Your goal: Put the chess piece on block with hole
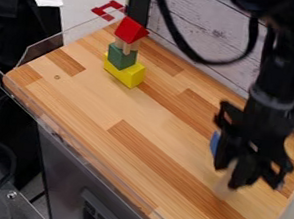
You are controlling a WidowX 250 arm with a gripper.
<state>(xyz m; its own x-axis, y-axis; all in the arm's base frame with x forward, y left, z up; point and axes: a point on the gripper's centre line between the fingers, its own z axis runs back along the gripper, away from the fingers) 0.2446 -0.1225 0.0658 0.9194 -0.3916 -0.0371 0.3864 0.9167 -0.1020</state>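
Wooden tabletop (78,93) with a yellow block (132,77) and blue piece (214,142) on it.

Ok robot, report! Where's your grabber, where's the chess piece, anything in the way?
Gripper low over table, picture's right. Pale piece, likely chess piece, right below; grip unclear. Blue thing close by, possibly in the way.

One camera, set above the near side, looks down at a slant across the tabletop (104,98) toward the plank wall (210,31) on the far side. Mid-range: most of the tabletop fits, near right corner cut by the bottom edge. Cabinet front (68,172) shows below, at near left. Arm (273,89) and gripper (230,176) sit right, closer to the lens than the wall.
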